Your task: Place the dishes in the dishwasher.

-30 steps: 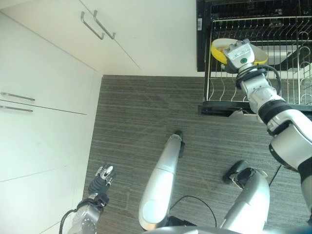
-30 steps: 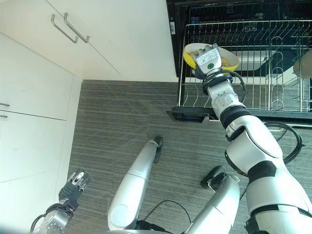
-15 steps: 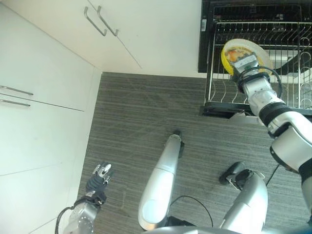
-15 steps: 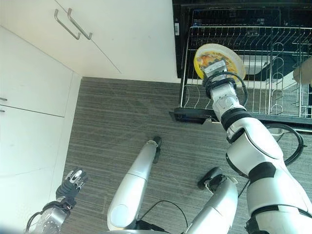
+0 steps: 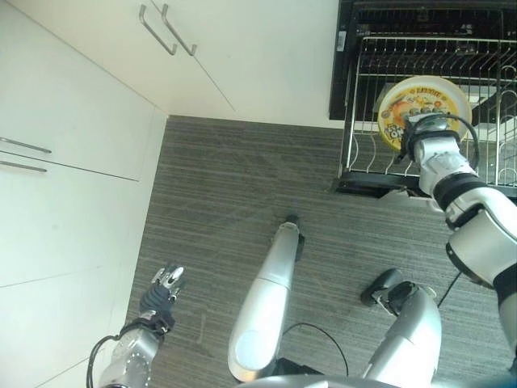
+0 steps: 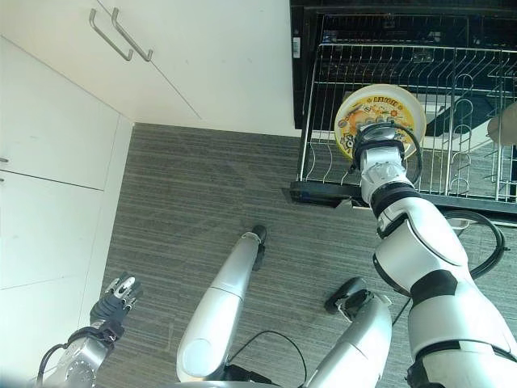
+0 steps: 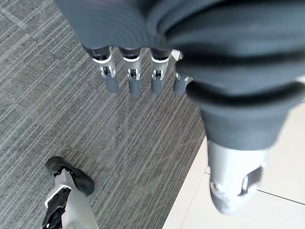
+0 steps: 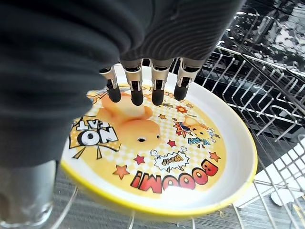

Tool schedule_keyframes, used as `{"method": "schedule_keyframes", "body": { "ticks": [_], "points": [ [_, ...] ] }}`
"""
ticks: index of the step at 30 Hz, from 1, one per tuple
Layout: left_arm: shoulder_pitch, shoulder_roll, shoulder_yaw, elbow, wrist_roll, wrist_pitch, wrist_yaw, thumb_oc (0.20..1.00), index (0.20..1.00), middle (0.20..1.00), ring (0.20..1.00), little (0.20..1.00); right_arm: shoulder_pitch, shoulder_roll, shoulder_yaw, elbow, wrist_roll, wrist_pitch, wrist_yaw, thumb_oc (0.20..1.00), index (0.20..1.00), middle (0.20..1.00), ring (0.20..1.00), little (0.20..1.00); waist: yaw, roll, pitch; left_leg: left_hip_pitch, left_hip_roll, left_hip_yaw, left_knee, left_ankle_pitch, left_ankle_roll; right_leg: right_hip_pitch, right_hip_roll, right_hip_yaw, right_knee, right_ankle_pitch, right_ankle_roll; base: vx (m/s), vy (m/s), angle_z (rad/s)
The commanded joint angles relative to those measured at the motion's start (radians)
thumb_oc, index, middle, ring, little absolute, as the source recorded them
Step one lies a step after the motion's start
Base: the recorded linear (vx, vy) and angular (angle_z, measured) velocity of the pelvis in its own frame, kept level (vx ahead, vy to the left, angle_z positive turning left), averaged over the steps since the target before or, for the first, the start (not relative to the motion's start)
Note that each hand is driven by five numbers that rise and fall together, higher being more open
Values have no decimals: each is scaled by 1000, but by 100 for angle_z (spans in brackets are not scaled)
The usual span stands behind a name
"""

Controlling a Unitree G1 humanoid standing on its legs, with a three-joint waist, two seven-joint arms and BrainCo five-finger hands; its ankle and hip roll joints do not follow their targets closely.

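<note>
Right hand at upper right of the eye views, fingers spread straight over the face of the yellow plate, letting it go nearly upright over the left end of the dishwasher rack. Plate carries cartoon print. Left hand at lower left over the grey floor, fingers relaxed, holding nothing.

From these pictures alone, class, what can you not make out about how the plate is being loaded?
- Right hand: thumb in front of the yellow plate, right wrist view, but whether it touches the plate is unclear.
- Plate's lower rim: hidden by the arm, eye views; seating between rack tines unclear.
- Rack's right part: cut off by the edge.
</note>
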Motion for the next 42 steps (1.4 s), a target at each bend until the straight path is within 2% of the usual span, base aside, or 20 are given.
{"method": "schedule_keyframes", "body": {
  "ticks": [1, 5, 7, 10, 15, 16, 17, 18, 19, 25, 29, 30, 31, 32, 34, 35, 37, 39, 40, 42],
  "points": [
    [10, 65, 23, -9, -3, -14, 21, 1000, 1000, 1000, 1000, 1000, 32, -46, -128, -37, 339, 32, -155, 1000, 1000, 1000, 1000, 1000, 30, 2, 38, 37, 68, -22, -68, 45, -22, 22, 27, 73, -15, 43, 25, -20, 39, 1],
    [23, 53, 28, -19, 4, -22, 29, 1000, 1000, 1000, 1000, 1000, 52, -73, -202, -87, 525, 9, -191, 1000, 1000, 1000, 1000, 1000, 22, -8, 38, 59, 75, -17, -103, 58, -23, 49, 33, 63, -47, 51, 22, 6, 36, -1],
    [48, 57, 52, -48, 12, -21, 48, 1000, 1000, 1000, 1000, 1000, 98, -125, -285, -210, 707, 23, -256, 1000, 1000, 1000, 1000, 1000, 14, -35, 38, 79, 88, -19, -130, 67, -23, 79, 42, 48, -75, 59, 22, 39, -56, -2],
    [76, 52, 92, -86, 43, -15, 80, 1000, 1000, 1000, 1000, 1000, 203, -171, -415, -446, 853, 21, -313, 1000, 1000, 1000, 1000, 1000, -1, -76, 38, 102, 108, -21, -160, 76, -19, 119, 60, 29, -111, 70, 24, 48, -97, -4],
    [94, 29, 116, -145, 74, -1, 146, 1000, 1000, 1000, 1000, 1000, 400, -193, -606, -760, 837, 30, -320, 1000, 1000, 1000, 1000, 1000, -37, -120, 38, 143, 127, -11, -194, 79, -15, 171, 85, 20, -163, 83, 27, 25, -41, -12],
    [94, 4, 123, -170, 98, -1, 199, 1000, 1000, 1000, 1000, 1000, 558, -180, -709, -935, 849, 23, -340, 1000, 1000, 1000, 1000, 1000, -67, -148, 38, 182, 136, 1, -222, 82, -10, 212, 100, 20, -209, 96, 29, -65, -3, -15],
    [88, -6, 126, -176, 110, -6, 218, 1000, 1000, 1000, 1000, 1000, 612, -166, -747, -995, 849, 9, -337, 1000, 1000, 1000, 1000, 1000, -79, -159, 38, 188, 138, 8, -248, 115, -3, 224, 106, 13, -247, 129, 21, 13, -21, -9],
    [87, -13, 126, -181, 120, -8, 232, 1000, 1000, 1000, 1000, 1000, 657, -150, -769, -1032, 861, -15, -332, 1000, 1000, 1000, 1000, 1000, -87, -168, 38, 216, 143, 15, -247, 86, -7, 254, 108, 13, -261, 114, 33, -73, -9, -16],
    [79, -20, 122, -188, 131, -14, 250, 1000, 1000, 1000, 1000, 1000, 704, -140, -801, -1089, 873, -27, -312, 1000, 1000, 1000, 1000, 1000, -100, -177, 38, 228, 144, 27, -271, 115, 0, 271, 110, 4, -303, 150, 23, 5, 1, -21],
    [62, -65, 104, -170, 164, -43, 312, 1000, 1000, 1000, 1000, 1000, 885, -136, -889, -1242, 889, -27, -177, 1000, 1000, 1000, 1000, 1000, -155, -210, 4, 336, 142, 92, -338, 108, -11, 407, 120, -7, -484, 214, 32, 12, 108, -20],
    [40, -93, 111, -83, 222, -84, 306, 1000, 1000, 1000, 1000, 1000, 1043, -105, -969, -1323, 934, -141, -103, 1000, 1000, 1000, 1000, 1000, -207, -249, -45, 459, 129, 144, -436, 111, -16, 558, 144, -22, -670, 291, 46, 83, 96, -9],
    [39, -97, 110, -67, 237, -88, 298, 1000, 1000, 1000, 1000, 1000, 1073, -98, -989, -1338, 936, -165, -101, 1000, 1000, 1000, 1000, 1000, -215, -254, -55, 484, 123, 153, -460, 113, -15, 586, 149, -23, -704, 305, 50, 55, 135, -23],
    [42, -105, 102, -29, 272, -99, 286, 1000, 1000, 1000, 1000, 1000, 1127, -69, -1030, -1374, 924, -247, -101, 1000, 1000, 1000, 1000, 1000, -232, -258, -78, 561, 122, 186, -535, 122, -14, 613, 146, -28, -719, 369, 61, 6, 103, -30],
    [45, -107, 103, -14, 281, -108, 280, 1000, 1000, 1000, 1000, 1000, 1133, -62, -1037, -1383, 882, -279, -102, 1000, 1000, 1000, 1000, 1000, -231, -257, -82, 587, 126, 203, -562, 128, -14, 616, 147, -47, -710, 375, 64, -31, 108, -38],
    [51, -107, 119, 22, 296, -119, 283, 1000, 1000, 1000, 1000, 1000, 1144, -75, -1038, -1407, 865, -295, -80, 1000, 1000, 1000, 1000, 1000, -233, -244, -100, 668, 137, 251, -637, 148, -7, 638, 163, -107, -684, 365, 67, -39, 18, -87],
    [50, -111, 149, 79, 285, -122, 286, 1000, 1000, 1000, 1000, 1000, 1168, -72, -1049, -1401, 928, -303, -69, 1000, 1000, 1000, 1000, 1000, -250, -228, -133, 761, 127, 306, -720, 174, 2, 689, 235, -148, -691, 325, 54, -7, -107, -110],
    [45, -115, 159, 104, 279, -118, 288, 1000, 1000, 1000, 1000, 1000, 1170, -65, -1051, -1375, 955, -324, -93, 1000, 1000, 1000, 1000, 1000, -249, -219, -148, 786, 120, 322, -727, 179, -4, 737, 253, -182, -769, 302, 35, -4, -250, -80],
    [47, -142, 177, 130, 271, -105, 319, 1000, 1000, 1000, 1000, 1000, 1175, -35, -1056, -1354, 980, -346, -121, 1000, 1000, 1000, 1000, 1000, -265, -183, -172, 807, 112, 324, -712, 184, -10, 775, 281, -143, -805, 276, 10, 24, -210, -39],
    [53, -172, 185, 143, 280, -96, 322, 1000, 1000, 1000, 1000, 1000, 1189, -22, -1066, -1355, 933, -364, -147, 200, 200, 200, 200, 200, -275, -165, -178, 797, 108, 327, -672, 192, -21, 793, 295, -119, -808, 260, -7, 19, -91, -28],
    [60, -212, 181, 163, 284, -101, 319, 1000, 1000, 1000, 1000, 1000, 1175, -35, -1058, -1364, 864, -344, -144, 200, 200, 200, 200, 200, -274, -143, -169, 725, 119, 268, -476, 289, -70, 848, 315, -97, -822, 239, -49, 18, -30, -5]
  ]
}}
